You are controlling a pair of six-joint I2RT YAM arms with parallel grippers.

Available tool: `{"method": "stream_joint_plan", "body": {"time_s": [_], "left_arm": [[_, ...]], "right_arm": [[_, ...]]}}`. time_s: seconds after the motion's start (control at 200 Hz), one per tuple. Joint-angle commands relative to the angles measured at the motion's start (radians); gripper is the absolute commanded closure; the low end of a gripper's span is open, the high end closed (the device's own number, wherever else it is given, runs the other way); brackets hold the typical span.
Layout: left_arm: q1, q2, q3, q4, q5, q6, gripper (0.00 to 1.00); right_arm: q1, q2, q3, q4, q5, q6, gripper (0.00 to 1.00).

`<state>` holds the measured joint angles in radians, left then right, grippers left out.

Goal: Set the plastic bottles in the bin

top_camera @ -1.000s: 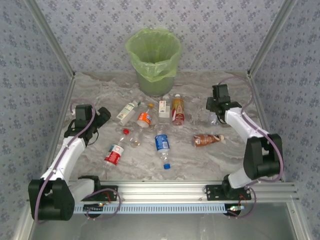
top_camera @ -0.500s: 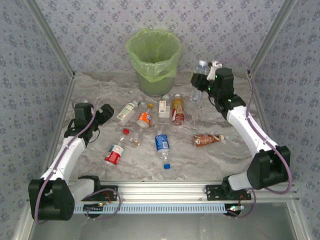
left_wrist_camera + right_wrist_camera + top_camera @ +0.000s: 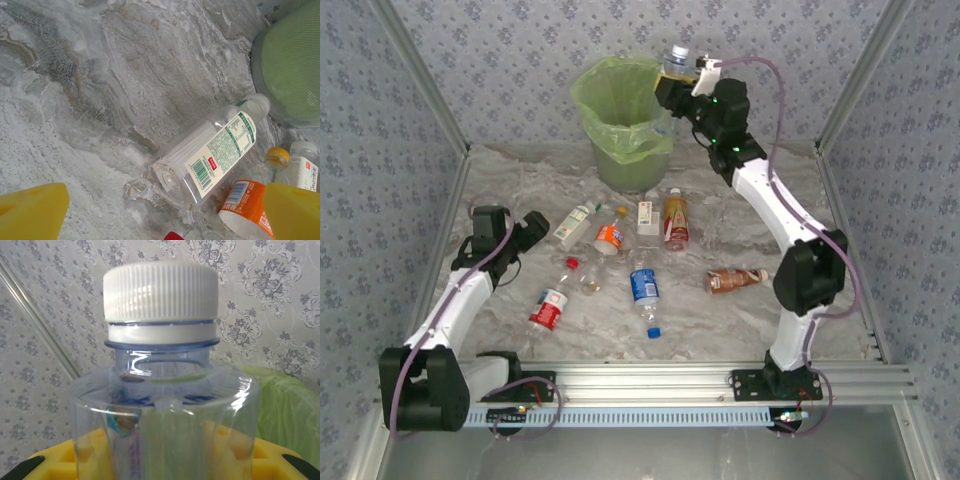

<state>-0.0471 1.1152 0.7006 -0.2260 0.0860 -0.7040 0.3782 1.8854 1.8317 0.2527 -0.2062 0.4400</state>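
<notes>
Lifted from the table, my right pincer (image 3: 672,82) now sits clamped on a clear white-capped bottle (image 3: 676,60), upright over the bin's (image 3: 610,110) right rim. My left pincer (image 3: 533,232) gapes wide, near the other bottles (image 3: 610,238) in front of the bin.

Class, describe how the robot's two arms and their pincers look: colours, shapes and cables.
Both the left arm and right arm have white tube-like links joined by chunky black joints, on black bases. A purple cable runs along each. The left pincer and right pincer have black bodies; their fingers are blocky yellow.
</notes>
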Motion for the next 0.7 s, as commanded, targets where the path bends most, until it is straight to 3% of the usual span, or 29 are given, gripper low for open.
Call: {"method": "stream_joint_plan", "body": {"time_s": [0.0, 0.375, 0.695], "left_arm": [[0.003, 0.004, 0.037, -0.029, 0.008, 0.024, 0.01], [0.005, 0.034, 0.035, -0.029, 0.0, 0.026, 0.01], [0.006, 0.04, 0.04, -0.051, -0.008, 0.037, 0.01]], "right_arm": [[0.012, 0.083, 0.121, 0.071, 0.054, -0.023, 0.6], [0.023, 0.29, 0.383, -0.052, 0.149, -0.15, 0.57], [0.024, 0.396, 0.521, -0.229, 0.12, -0.273, 0.5]]}}
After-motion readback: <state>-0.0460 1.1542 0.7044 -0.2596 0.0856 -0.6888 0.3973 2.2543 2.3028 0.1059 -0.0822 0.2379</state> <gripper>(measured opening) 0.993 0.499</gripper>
